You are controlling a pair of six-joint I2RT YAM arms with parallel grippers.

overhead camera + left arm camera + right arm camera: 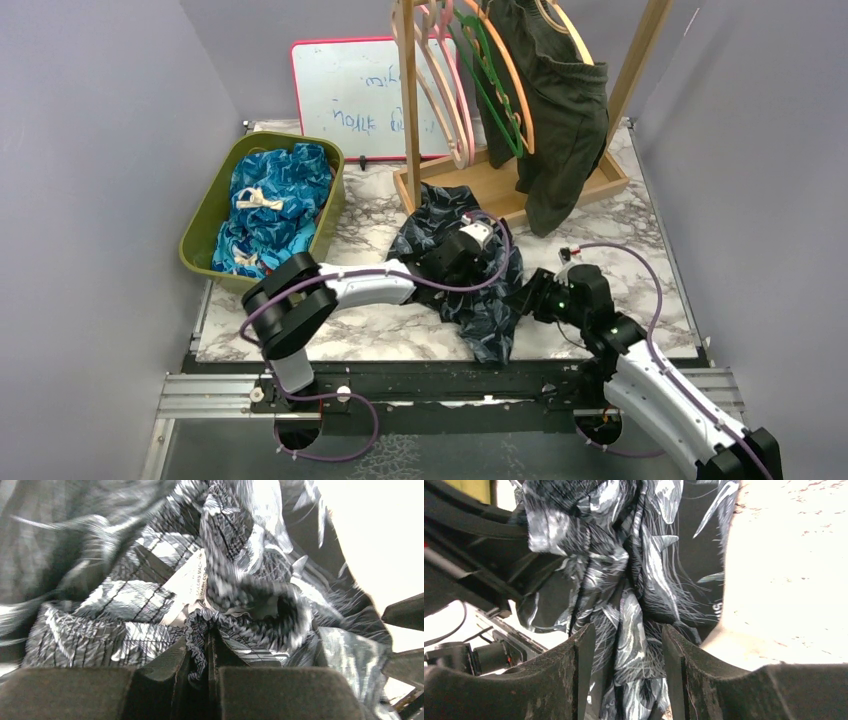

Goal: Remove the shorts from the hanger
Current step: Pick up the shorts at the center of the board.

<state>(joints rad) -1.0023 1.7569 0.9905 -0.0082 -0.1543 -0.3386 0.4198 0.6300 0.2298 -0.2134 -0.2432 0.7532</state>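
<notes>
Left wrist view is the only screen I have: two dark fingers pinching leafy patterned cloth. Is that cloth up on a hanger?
Observer: No. The dark navy leaf-print shorts lie crumpled on the marble table, just in front of the wooden rack.
Operator: Is the other arm doing anything?
Observer: The right gripper has its fingers apart, with a fold of the same shorts between them.
Operator: Is anything left hanging?
Observer: Yes, dark olive green trousers hang on the rack.
</notes>
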